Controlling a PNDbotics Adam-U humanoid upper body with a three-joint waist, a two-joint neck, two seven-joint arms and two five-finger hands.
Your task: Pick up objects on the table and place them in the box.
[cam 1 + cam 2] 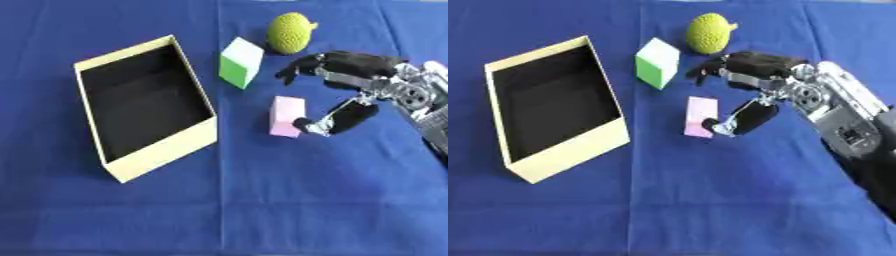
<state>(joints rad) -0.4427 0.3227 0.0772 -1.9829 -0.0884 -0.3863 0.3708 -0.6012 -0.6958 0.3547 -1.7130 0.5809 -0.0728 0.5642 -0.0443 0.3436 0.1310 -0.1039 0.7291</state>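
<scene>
Three things on cloth: pink block [287, 116], green-and-white block [241, 63], yellow-green knobbly ball [290, 33].
Box [163, 149]: open, dark inside, nothing visible in it, left of the blocks.
Right hand [756, 75]: reaches in from right; fingers spread above the pink block, thumb tip in front of its near side, nothing gripped.
Pink block: flat on blue tablecloth [262, 210], near the box.

right arm: enters from right edge | right hand [754, 95]: fingers spread, thumb tip at pink block [701, 116] | left hand: unseen
</scene>
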